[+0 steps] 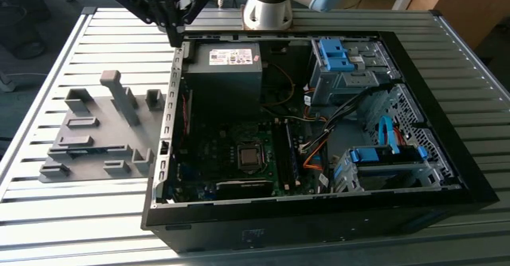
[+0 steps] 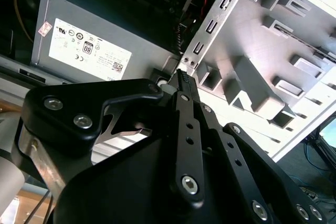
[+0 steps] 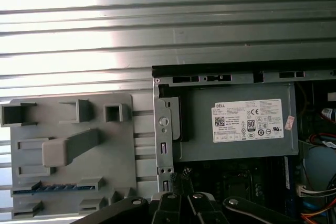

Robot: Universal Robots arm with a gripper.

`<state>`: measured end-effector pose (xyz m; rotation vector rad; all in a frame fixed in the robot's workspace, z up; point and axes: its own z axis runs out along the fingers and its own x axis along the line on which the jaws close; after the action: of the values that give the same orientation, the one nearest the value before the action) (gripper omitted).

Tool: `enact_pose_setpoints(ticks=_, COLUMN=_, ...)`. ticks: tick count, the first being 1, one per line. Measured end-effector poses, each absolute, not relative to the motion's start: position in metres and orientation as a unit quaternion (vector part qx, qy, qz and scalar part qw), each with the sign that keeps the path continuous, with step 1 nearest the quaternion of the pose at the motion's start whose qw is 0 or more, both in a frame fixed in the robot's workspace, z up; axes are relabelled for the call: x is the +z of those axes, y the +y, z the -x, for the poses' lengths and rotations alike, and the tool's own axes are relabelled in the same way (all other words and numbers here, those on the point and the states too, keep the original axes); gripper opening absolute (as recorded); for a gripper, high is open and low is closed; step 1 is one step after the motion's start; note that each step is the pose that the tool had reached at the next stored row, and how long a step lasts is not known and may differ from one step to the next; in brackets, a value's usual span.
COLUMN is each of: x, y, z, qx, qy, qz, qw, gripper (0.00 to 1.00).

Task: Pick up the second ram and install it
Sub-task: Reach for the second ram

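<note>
Hovering above the computer case (image 1: 239,230) wall beside the power supply (image 1: 227,75), the pincer (image 1: 174,37) is seen closed and empty. The second ram (image 3: 55,187) is seated in a grey fixture (image 3: 121,145) slot on the worktop (image 1: 95,39), apparently edge-up, presumably for easy pinching.
</note>
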<state>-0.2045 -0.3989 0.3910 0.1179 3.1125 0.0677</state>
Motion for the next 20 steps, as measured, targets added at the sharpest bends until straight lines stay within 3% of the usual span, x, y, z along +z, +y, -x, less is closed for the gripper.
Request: enact_pose_setpoints(ticks=20, x=0.3909, y=-0.3989, z=0.2095, qx=0.022, qy=0.999, qz=-0.038, qw=0.013, gripper=0.11)
